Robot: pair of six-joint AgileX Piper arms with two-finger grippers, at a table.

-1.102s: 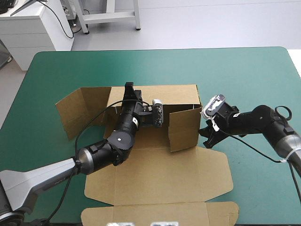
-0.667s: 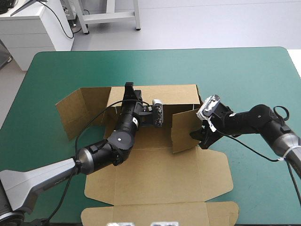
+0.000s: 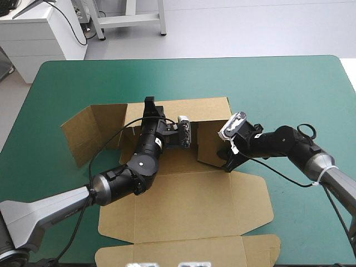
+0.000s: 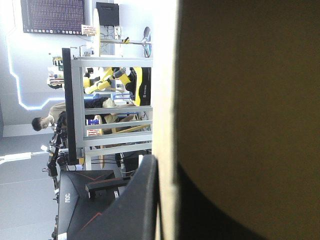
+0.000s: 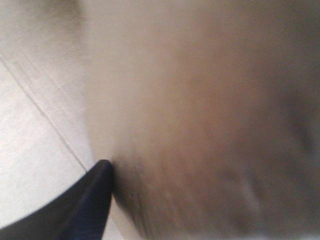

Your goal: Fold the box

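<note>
The brown box (image 3: pixel 183 206) lies in the middle of the teal-green table (image 3: pixel 289 89) with its back wall (image 3: pixel 194 111) raised. My left gripper (image 3: pixel 150 105) is shut on the top edge of that wall. In the left wrist view the board's edge (image 4: pixel 167 100) runs between the two fingers (image 4: pixel 145 200). The right side flap (image 3: pixel 210 142) stands upright and is turned inward. My right gripper (image 3: pixel 225 158) presses against its outer face. In the right wrist view the board (image 5: pixel 200 125) fills the picture beside one black finger (image 5: pixel 85 200), which stands well off the middle. The other finger is hidden.
The left side flap (image 3: pixel 89 133) stands half raised, splayed toward the table's left. The lid panel (image 3: pixel 189 253) lies flat by the near edge. White furniture (image 3: pixel 39 33) stands beyond the far left corner.
My right gripper has moved left and swung the right side flap inward toward the back wall. The whole box has slid slightly left. My left gripper keeps its hold.
</note>
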